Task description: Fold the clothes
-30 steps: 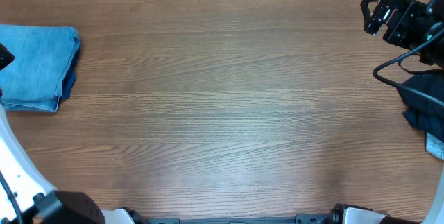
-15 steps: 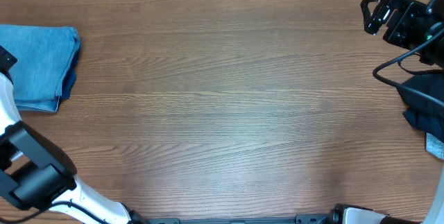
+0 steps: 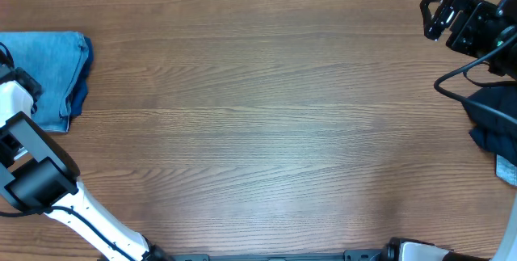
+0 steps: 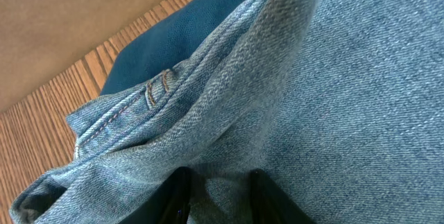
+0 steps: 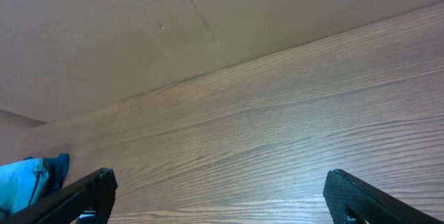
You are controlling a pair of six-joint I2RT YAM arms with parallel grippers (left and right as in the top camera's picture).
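Note:
The pale-blue jeans (image 3: 52,71) lie folded at the table's far left, on top of a royal-blue garment (image 3: 80,99). My left gripper (image 3: 6,63) is down on the pile's left side. In the left wrist view the denim (image 4: 333,99) fills the frame, with the royal-blue cloth (image 4: 187,16) under the waistband. The left gripper (image 4: 218,196) has its fingertips (image 4: 173,196) a little apart, resting on the denim. My right gripper (image 3: 432,14) hangs wide open at the far right, with bare table between its fingers (image 5: 76,200). A dark navy garment (image 3: 493,119) lies at the right edge.
Wood-grain table (image 3: 266,132) spans the middle. A tan wall (image 5: 139,30) runs along the far side. A black cable (image 3: 456,75) loops from the right arm over the navy garment. The left arm's white link (image 3: 89,212) crosses the near-left corner.
The left arm has shifted at the near left. Its wrist has moved in over the left part of the jeans. The right arm has not moved.

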